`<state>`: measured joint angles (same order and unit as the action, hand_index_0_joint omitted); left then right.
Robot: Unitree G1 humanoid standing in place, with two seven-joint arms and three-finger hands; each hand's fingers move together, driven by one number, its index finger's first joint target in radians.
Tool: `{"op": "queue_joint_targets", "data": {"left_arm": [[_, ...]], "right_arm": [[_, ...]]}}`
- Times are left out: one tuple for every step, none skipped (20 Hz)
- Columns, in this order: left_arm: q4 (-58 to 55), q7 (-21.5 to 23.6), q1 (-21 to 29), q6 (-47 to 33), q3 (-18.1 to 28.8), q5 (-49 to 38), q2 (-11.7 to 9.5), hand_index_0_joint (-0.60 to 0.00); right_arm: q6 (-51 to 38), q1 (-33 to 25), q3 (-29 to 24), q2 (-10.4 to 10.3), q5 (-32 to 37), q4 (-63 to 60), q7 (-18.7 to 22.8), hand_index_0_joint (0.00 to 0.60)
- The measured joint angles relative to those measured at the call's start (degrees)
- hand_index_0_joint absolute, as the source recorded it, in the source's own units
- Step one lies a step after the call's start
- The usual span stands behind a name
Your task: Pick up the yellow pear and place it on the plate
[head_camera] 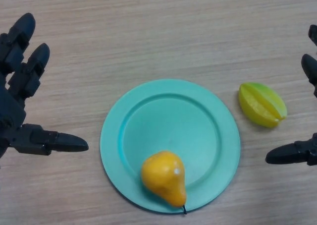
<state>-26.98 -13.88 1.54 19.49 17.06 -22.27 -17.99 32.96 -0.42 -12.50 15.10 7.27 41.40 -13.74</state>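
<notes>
Yellow pear [164,178] was lying on the teal plate [168,111], on the near part, broad end toward the plate's middle and narrow stem end over the near rim. So the placement looked done, judging by how it sat. It lay on its side, probably because a pear doesn't balance upright and the raised rim kept it from rolling off

Left hand [20,103] was at the left edge, well apart from the plate, fingers straight and spread, thumb pointing toward the plate, holding nothing. Right hand [302,150] was only partly in view at the right edge: thumb out straight, fingers relaxed, nothing in it. Both read as cleared off to the sides, leaving the plate unobstructed

A yellow-green starfruit [261,104] sat on the counter [148,31] just right of the plate, not touching it, untouched, not part of the job
</notes>
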Motion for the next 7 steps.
{"op": "queue_joint_targets", "data": {"left_arm": [[0.2,0.0,0.1,0.0,0.0,0.0,-0.1,0.0],[0.4,0.0,0.5,0.0,0.0,0.1,-0.2,0.0],[0.4,0.0,0.7,0.0,0.0,0.3,-0.2,0.0],[0.4,0.0,0.8,0.0,0.0,0.4,-0.2,0.0],[0.4,0.0,0.8,0.0,0.0,0.4,-0.2,0.0],[0.4,0.0,0.8,0.0,0.0,0.7,-0.2,0.0],[0.4,0.0,0.8,0.0,-0.1,1.4,-0.2,0.0]], "right_arm": [[-0.3,-0.1,0.0,0.0,0.0,0.0,0.0,0.0],[-0.4,-0.1,0.0,0.0,0.1,0.0,0.0,0.0],[-0.4,-0.1,0.0,0.0,0.3,0.0,0.0,0.0],[-0.4,-0.1,0.1,0.0,1.2,0.0,0.2,0.0],[-0.4,-0.1,0.2,0.0,1.3,0.2,0.2,0.0],[-0.4,-0.1,0.3,0.0,1.5,0.8,0.2,0.0],[-0.4,-0.1,0.3,0.0,1.5,1.0,0.2,0.0]]}}
